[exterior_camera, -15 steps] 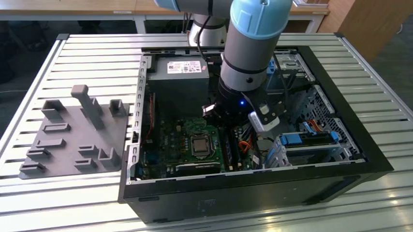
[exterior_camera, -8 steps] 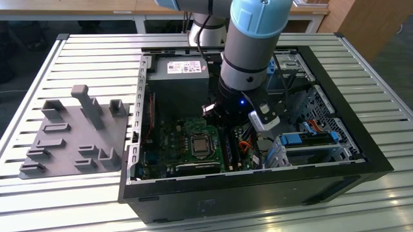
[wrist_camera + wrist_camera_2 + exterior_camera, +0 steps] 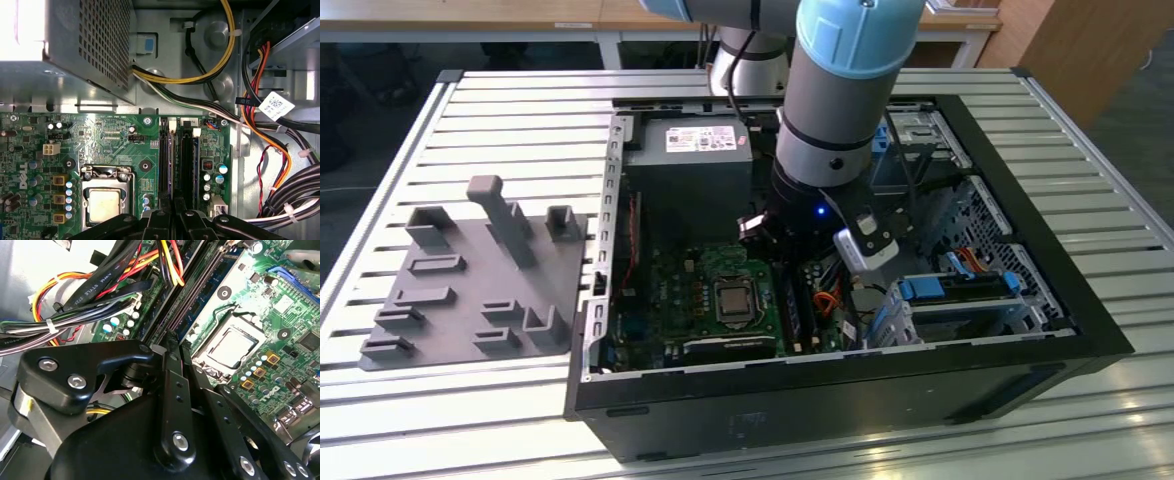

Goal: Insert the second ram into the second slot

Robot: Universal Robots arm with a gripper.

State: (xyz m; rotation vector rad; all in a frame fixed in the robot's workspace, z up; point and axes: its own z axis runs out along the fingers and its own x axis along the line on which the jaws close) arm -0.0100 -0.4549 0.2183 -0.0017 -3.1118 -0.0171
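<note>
— Status?
— My claw (image 3: 173, 205) is narrow, tips nearly together, low in the case (image 3: 854, 405) over the slots (image 3: 189, 160).
— Ram?
— The ram (image 3: 170, 165) stands edge-on in a slot, right under my tips; whether I pinch it, I cannot tell.
— Obstacles?
— Cables (image 3: 95, 287) bunch close on one side, the CPU socket (image 3: 104, 202) sits on the other, the power supply (image 3: 85, 45) beyond the slots' far end. A grey fixture plate (image 3: 467, 290) lies outside.

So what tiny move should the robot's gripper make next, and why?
Probably a gentle push straight down. The gripper sits over the middle of the long memory slots beside the processor socket, lined up with them, low inside the computer case. Bundled cables lie close beside, so swinging sideways looks risky.
</note>
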